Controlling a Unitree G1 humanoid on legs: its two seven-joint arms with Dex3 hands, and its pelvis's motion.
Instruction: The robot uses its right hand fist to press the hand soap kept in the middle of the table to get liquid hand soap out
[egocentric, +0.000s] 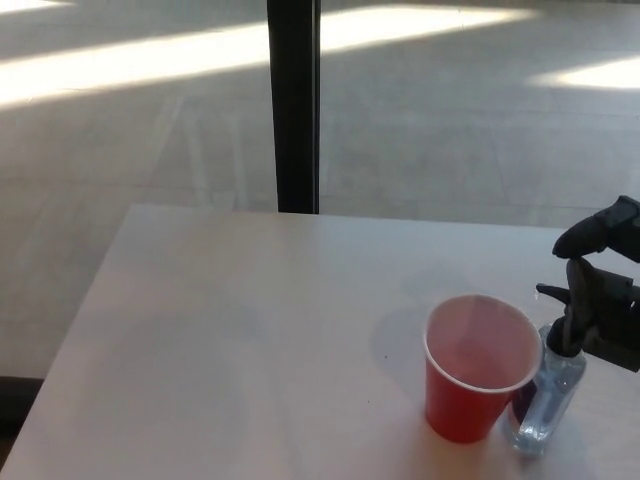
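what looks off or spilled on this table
Nothing is spilled or tipped. The red cup and the clear soap bottle stand upright, close together. One oddity: they sit near the table's right front part, not its middle. The right hand is at the black pump.

One red plastic cup (482, 368) and one clear hand soap bottle with a black pump (548, 391) are counted near the white table's (250, 330) right edge.
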